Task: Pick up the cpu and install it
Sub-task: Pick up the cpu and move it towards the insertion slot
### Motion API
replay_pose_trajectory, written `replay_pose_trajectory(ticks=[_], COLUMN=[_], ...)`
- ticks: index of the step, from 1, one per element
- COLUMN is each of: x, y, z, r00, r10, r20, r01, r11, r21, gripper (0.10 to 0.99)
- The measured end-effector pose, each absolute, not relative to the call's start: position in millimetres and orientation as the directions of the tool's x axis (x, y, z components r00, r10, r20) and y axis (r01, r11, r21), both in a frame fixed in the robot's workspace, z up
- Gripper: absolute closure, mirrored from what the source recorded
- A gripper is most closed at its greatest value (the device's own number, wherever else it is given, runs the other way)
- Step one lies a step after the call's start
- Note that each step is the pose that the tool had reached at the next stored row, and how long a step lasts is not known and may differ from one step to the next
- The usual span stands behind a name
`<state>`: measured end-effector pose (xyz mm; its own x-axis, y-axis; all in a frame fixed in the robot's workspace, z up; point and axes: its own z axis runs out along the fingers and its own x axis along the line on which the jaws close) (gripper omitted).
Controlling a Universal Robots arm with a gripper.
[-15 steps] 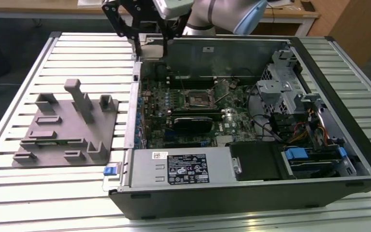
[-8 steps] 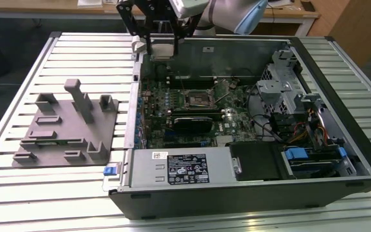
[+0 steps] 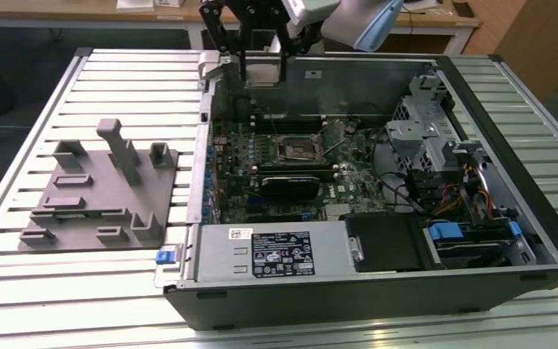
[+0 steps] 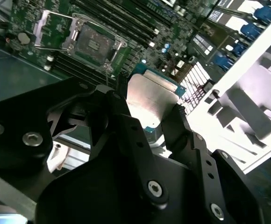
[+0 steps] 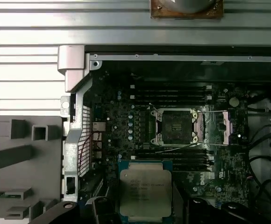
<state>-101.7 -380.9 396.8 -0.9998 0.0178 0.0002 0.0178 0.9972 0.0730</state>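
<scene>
My gripper (image 3: 262, 67) hangs high over the back edge of the open computer case, shut on the cpu (image 3: 262, 70). In both wrist views the cpu (image 4: 150, 99) (image 5: 146, 190) is a flat square chip with a silvery top, held by two opposite edges between my black fingers (image 4: 121, 116). The motherboard's black cpu socket (image 3: 296, 149) (image 4: 92, 43) (image 5: 175, 126) lies below and apart from the chip. Its metal load plate (image 5: 223, 127) is swung open beside it, and the socket is empty.
The case (image 3: 376, 291) lies on its side on a slatted metal table (image 3: 27, 291). A grey plastic fixture (image 3: 99, 189) stands at the exterior view's left of it. Memory slots (image 5: 173, 91), a heatsink (image 3: 293, 185), the power supply (image 3: 269, 251) and drive cages (image 3: 434, 138) surround the socket.
</scene>
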Motion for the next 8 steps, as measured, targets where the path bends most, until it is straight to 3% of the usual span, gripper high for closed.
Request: replay_pose_trajectory(ticks=[8], x=[-74.7], y=[-376.9], z=[395.5], r00=[-1.000], r10=[0.018], r20=[0.000], r01=[0.018], r11=[0.997], r21=[0.073], gripper=[0.549])
